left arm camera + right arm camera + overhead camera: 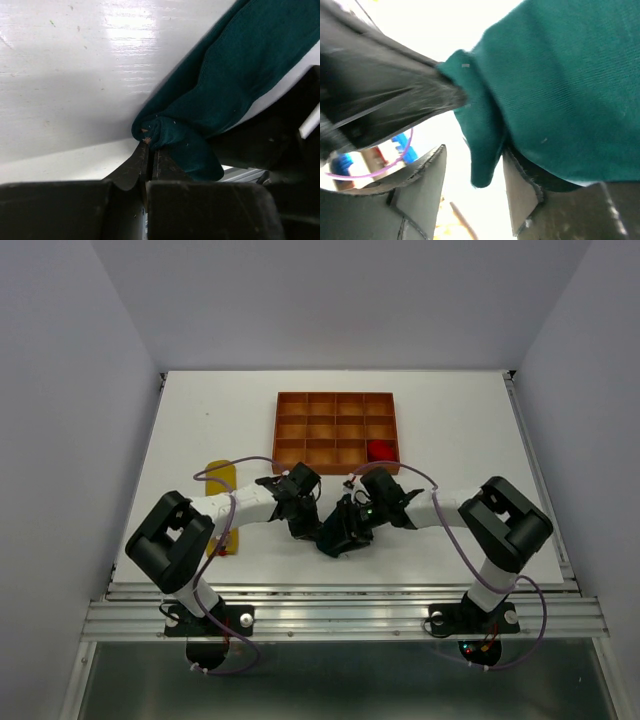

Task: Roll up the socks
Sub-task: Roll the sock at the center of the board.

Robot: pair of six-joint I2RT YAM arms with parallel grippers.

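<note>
My left gripper [148, 150] clamped on teal sock [235, 75] edge; right gripper [474, 165] jaws apart. Fabric soft, limp, light: grip fold.

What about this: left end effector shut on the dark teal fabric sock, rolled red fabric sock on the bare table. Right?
Not quite: the top external view shows the rolled red fabric sock in the near-right corner compartment of the orange-brown tray, not on the table. The left end effector is shut on the dark teal fabric sock.
</note>
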